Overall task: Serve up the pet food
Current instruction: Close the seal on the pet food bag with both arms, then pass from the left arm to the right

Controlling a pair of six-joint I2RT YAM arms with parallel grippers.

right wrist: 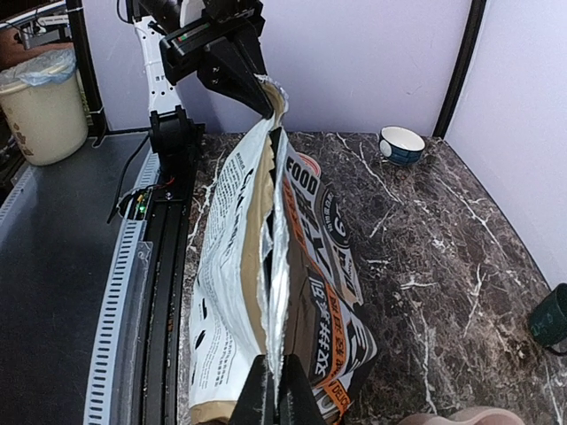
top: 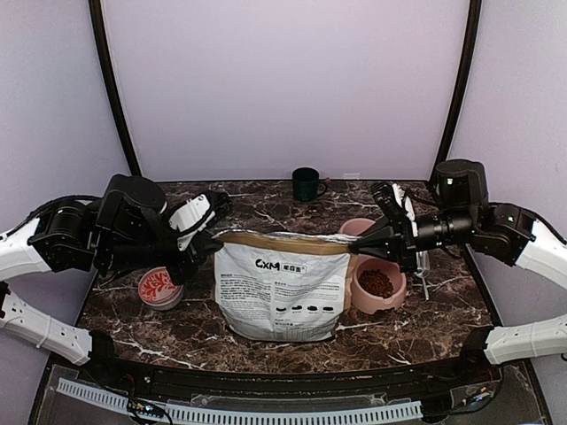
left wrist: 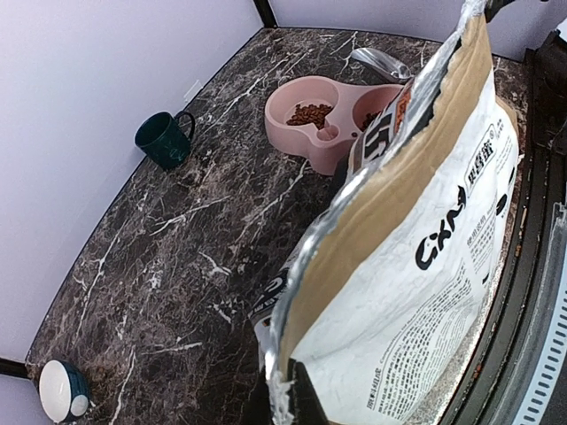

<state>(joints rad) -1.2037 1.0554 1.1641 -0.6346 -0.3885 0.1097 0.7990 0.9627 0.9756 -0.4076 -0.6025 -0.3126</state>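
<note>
Left claw and right claw each pinch closed on a top corner of the bag, and should move together to keep it upright, while pet food lies in the pink bowl just right of the bag.

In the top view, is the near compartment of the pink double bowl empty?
No, a small heap of reddish-brown pet food lies in the near compartment of the pink bowl.
</note>
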